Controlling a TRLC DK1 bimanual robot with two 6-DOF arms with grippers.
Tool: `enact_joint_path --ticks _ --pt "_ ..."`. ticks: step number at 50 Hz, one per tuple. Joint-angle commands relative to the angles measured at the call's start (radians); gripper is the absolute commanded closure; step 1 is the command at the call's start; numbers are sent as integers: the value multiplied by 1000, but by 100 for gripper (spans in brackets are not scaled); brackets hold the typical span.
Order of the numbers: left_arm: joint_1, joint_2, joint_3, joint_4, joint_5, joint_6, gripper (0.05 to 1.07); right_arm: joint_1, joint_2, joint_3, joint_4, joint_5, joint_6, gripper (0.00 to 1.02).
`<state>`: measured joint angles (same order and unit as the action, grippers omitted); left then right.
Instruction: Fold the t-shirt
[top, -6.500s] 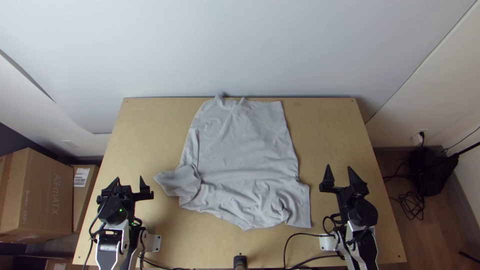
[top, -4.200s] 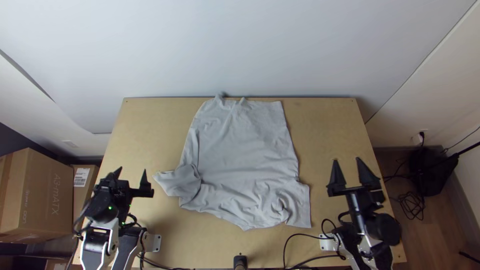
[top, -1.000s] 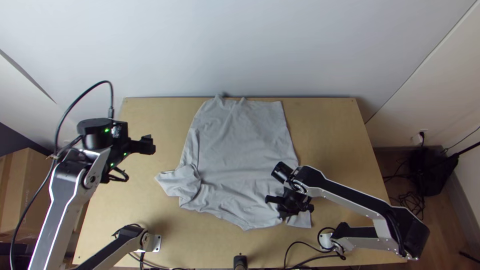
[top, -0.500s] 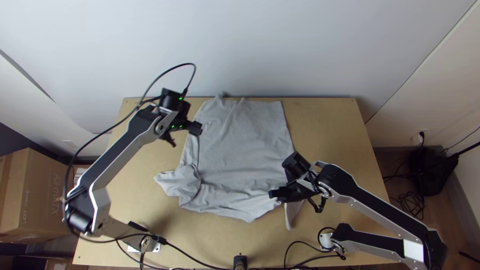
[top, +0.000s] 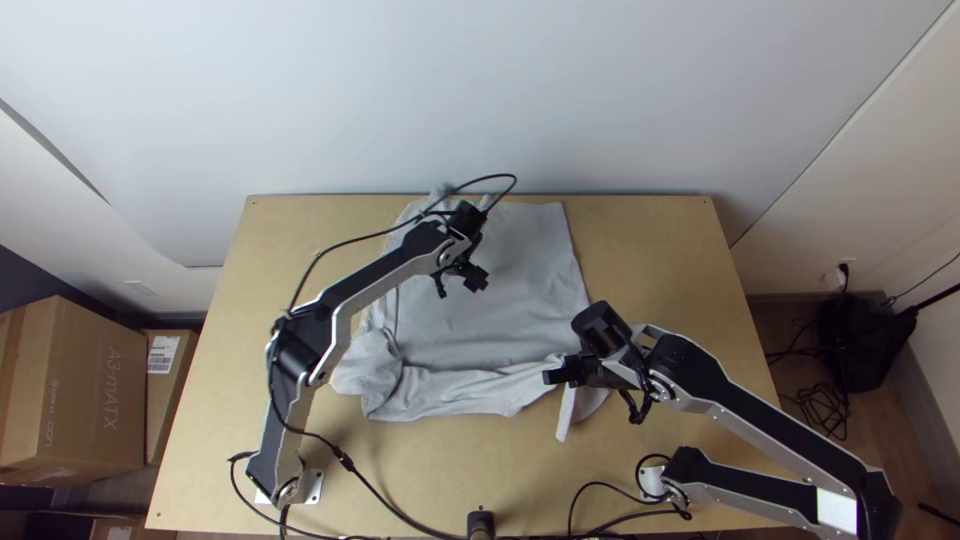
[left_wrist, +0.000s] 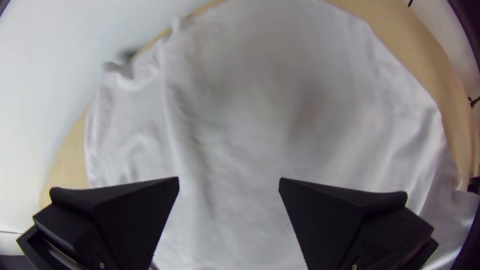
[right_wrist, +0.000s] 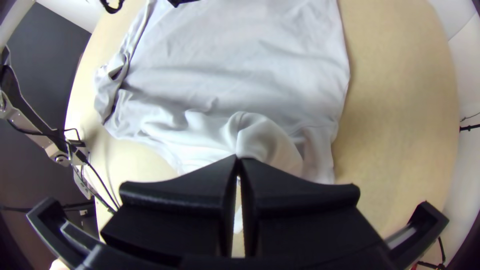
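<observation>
The light grey t-shirt (top: 500, 300) lies mostly spread on the table, its near part rumpled and its left sleeve bunched. Over the shirt's upper middle is my left gripper (top: 461, 284); in the left wrist view the left gripper (left_wrist: 229, 182) stands open above the cloth (left_wrist: 240, 125), nothing between its fingers. At the shirt's near right part is my right gripper (top: 556, 375). In the right wrist view the right gripper (right_wrist: 238, 162) is shut on a pinched fold of the shirt (right_wrist: 220, 85), raised a little, with a strip of cloth hanging beneath.
The wooden table (top: 680, 270) shows bare wood right of the shirt and along its near side. Cables run beside both arm bases. A small black device (top: 480, 522) sits at the near edge. Cardboard boxes (top: 75, 385) stand off the table's left side.
My left gripper has swung from the left side to over the shirt. The right arm has come in from the right and taken hold of the near right part, drawing the near edge up and inward.
</observation>
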<state>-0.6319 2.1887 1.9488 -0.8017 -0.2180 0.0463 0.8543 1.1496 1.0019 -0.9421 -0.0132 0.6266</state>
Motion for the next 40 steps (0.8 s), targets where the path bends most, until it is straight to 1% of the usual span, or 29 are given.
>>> enact_joint_path --ticks 1,5,12,14,24,26,28,31,33,36,37,38,40 --pt "-20 100 190 -105 -7 -85 11 -8 -25 -23 14 22 -10 100" --pt "-40 164 294 -180 -7 -118 11 -8 -27 -28 25 25 -11 100" --pt "-65 201 297 -168 -9 -120 12 -6 -27 -37 45 25 -11 100" --pt "-66 212 297 -168 -7 -120 14 -4 -27 -36 46 25 -11 100" --pt "-65 253 294 -180 -4 -132 15 -4 -22 -23 60 25 -11 100" --pt "-66 258 292 -185 -1 -134 21 -3 -22 -22 62 25 -11 100" --pt "-66 260 288 -185 -1 -140 31 -3 -21 -22 63 25 -11 100" --pt "-66 266 286 -186 5 -146 55 -4 -21 -20 65 25 -11 100" --pt "-63 266 280 -188 5 -164 73 -3 -21 -19 65 25 -11 100" --pt "-55 256 260 -188 6 -174 93 -4 -19 -16 65 25 -11 100" --pt "-54 249 248 -188 8 -174 101 -4 -19 -14 65 25 -11 100" --pt "-52 244 237 -188 11 -174 105 -4 -19 -13 65 25 -11 100" --pt "-43 232 210 -189 34 -174 104 -6 -17 -9 65 27 -11 100"
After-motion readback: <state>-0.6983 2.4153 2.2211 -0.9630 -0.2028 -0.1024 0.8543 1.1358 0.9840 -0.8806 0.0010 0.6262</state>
